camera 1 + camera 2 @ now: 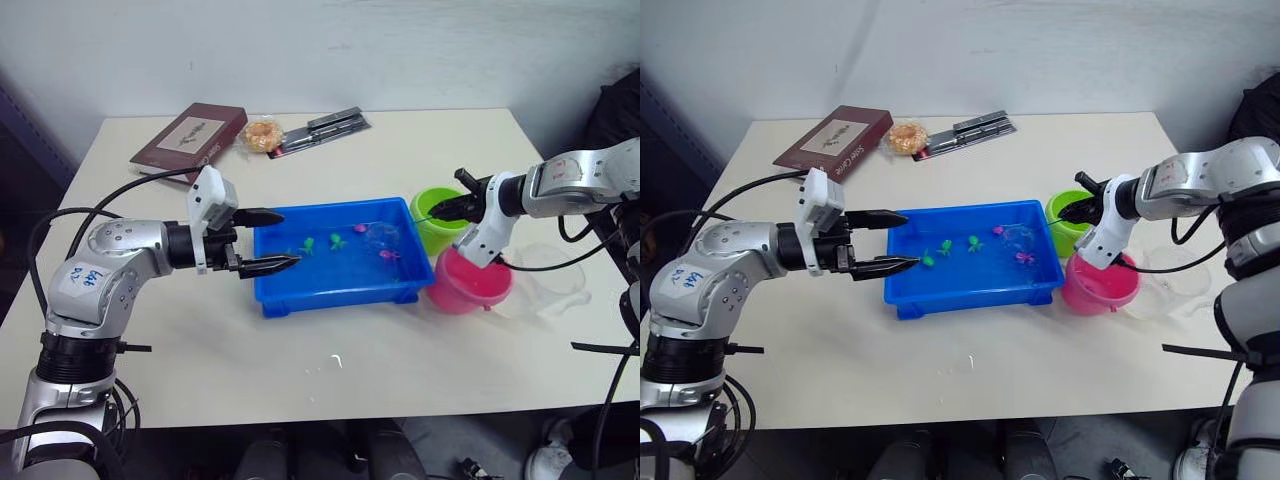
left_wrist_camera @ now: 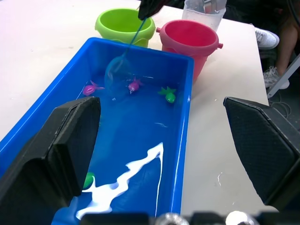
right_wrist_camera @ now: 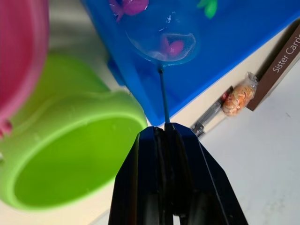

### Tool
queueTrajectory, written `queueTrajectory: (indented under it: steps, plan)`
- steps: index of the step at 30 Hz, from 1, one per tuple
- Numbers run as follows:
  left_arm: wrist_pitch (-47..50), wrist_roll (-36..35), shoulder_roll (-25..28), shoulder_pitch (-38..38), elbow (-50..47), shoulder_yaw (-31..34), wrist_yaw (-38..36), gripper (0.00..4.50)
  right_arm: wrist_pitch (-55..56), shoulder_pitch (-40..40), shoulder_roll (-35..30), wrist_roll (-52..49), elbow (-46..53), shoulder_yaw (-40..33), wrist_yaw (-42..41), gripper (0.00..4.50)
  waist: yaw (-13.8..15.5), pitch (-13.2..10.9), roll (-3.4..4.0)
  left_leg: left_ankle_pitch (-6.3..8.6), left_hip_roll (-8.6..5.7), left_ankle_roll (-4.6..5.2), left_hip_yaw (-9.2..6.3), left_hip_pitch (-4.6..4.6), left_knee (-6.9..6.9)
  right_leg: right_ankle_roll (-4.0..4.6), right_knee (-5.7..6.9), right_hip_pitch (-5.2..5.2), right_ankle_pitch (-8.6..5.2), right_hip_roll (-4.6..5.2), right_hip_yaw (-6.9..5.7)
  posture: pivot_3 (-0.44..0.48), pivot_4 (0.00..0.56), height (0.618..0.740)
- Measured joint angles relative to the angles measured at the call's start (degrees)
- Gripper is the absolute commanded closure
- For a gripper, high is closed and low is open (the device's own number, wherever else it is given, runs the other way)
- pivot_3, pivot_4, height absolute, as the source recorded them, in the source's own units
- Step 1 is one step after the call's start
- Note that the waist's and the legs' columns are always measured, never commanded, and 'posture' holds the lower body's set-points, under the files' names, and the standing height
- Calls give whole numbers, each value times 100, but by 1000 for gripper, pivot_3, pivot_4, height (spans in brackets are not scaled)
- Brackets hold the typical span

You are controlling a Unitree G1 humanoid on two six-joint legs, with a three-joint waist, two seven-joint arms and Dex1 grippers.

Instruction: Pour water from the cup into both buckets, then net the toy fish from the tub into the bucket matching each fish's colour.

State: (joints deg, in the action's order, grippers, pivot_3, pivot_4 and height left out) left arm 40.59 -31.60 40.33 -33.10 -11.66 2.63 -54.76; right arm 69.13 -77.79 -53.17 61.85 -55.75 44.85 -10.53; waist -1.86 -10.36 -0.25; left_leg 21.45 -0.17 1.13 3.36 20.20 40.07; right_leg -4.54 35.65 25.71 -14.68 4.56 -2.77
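The blue tub [image 1: 335,292] sits mid-table holding water, green toy fish [image 1: 308,247] and pink toy fish [image 1: 389,255]. My left gripper [image 1: 290,238] is open at the tub's left end, both fingers high above the table. Over the lime green bucket [image 1: 437,232], my right gripper [image 1: 438,210] is shut on the thin handle of the net [image 3: 161,42]. The net's hoop is dipped in the tub's right part, and a pink fish [image 3: 173,47] shows through its mesh. In front of the green bucket stands the pink bucket [image 1: 468,283]. The clear cup [image 1: 550,280] rests to the right of it.
A maroon book [image 1: 190,140], a snack packet [image 1: 263,135] and a dark pack of pens [image 1: 325,130] lie at the table's back. Small water drops [image 1: 335,360] mark the table in front of the tub. A person's shoe [image 2: 267,37] shows beyond the table's front edge.
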Motion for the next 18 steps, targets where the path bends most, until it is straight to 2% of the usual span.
queueTrajectory:
  steps: [5, 12, 18]
  plan:
    - [0, 1, -13, -19, 16, -25, -1, 11, -136, 118, -14, -546, 40, -285, -684, 4500, 3, 0, 0, 0, 2, 0, 0, -1, 0, 0, 0, 0, 0, 0, 0, 0, 150, 740]
    - [-1, 1, -15, -23, 24, -46, -7, 11, -314, 110, -120, -366, 109, -312, -743, 4500, 6, 0, 0, 0, 2, 0, 0, 0, 0, 1, 0, 0, 0, 1, 1, 0, 150, 740]
    - [-3, 1, -13, -23, 25, -48, -45, 11, -59, 180, -121, -603, 154, -314, -1199, 4500, 17, 0, 0, 0, 0, 0, 0, 0, 0, 0, -2, 0, 0, 2, 0, 0, 150, 740]
